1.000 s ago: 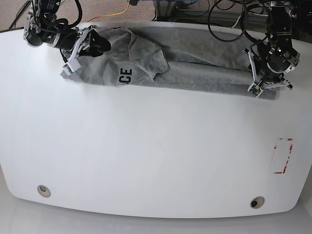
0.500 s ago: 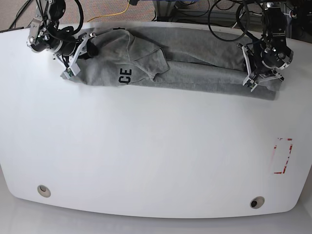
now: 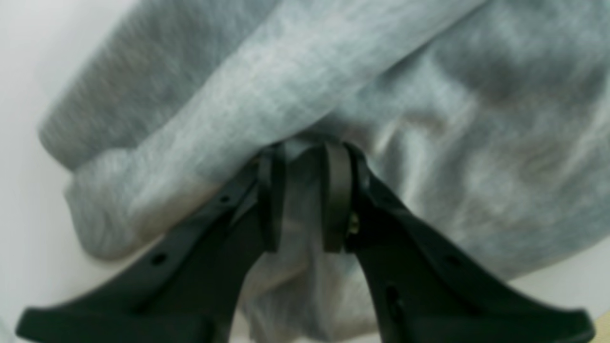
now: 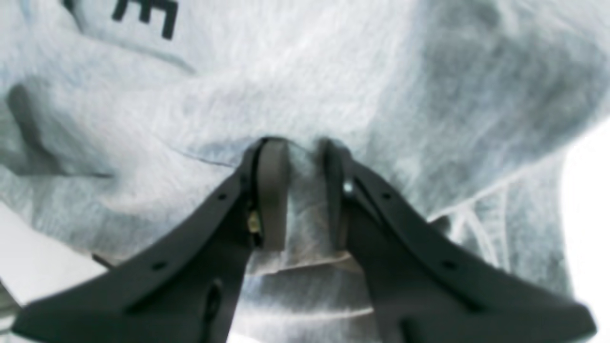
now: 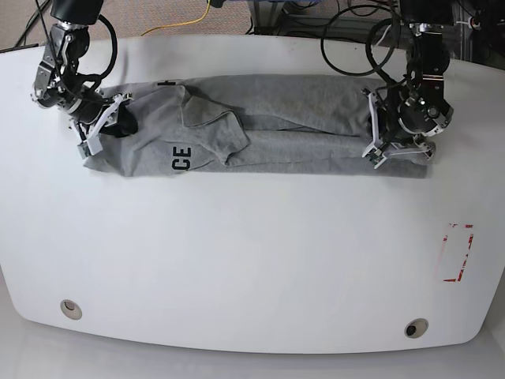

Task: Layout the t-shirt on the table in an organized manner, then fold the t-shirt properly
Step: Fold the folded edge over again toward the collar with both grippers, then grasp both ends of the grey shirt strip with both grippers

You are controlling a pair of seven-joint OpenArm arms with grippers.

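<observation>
Surface (image 5: 252, 260): white, smooth, rounded at the edges; carries the t-shirt along its far side.
Surface marks: two round grommet holes (image 5: 71, 308) near the front edge; red tape rectangle (image 5: 458, 251) toward the right of the base view.
Floor: brownish, beyond the far edge, with black cables and a yellow cable (image 5: 197, 17).
T-shirt (image 5: 260, 126): heather grey, stretched in a long rumpled band across the far part of the surface, folded over itself along its length; black letters "CE" (image 5: 182, 159) visible left of the middle.
Left claw (image 3: 305, 200): narrow, pinching a bunched fold of the t-shirt between its black fingers (image 3: 337, 200); sits at the band's end on the right of the base view (image 5: 398, 130).
Right claw (image 4: 299, 195): narrow, clamped on a fold of grey cloth with a seam edge just below; black lettering at upper left of its view; sits at the band's end on the left of the base view (image 5: 102, 126).
Cloth between claws: lying on the surface, creased, not flat.
</observation>
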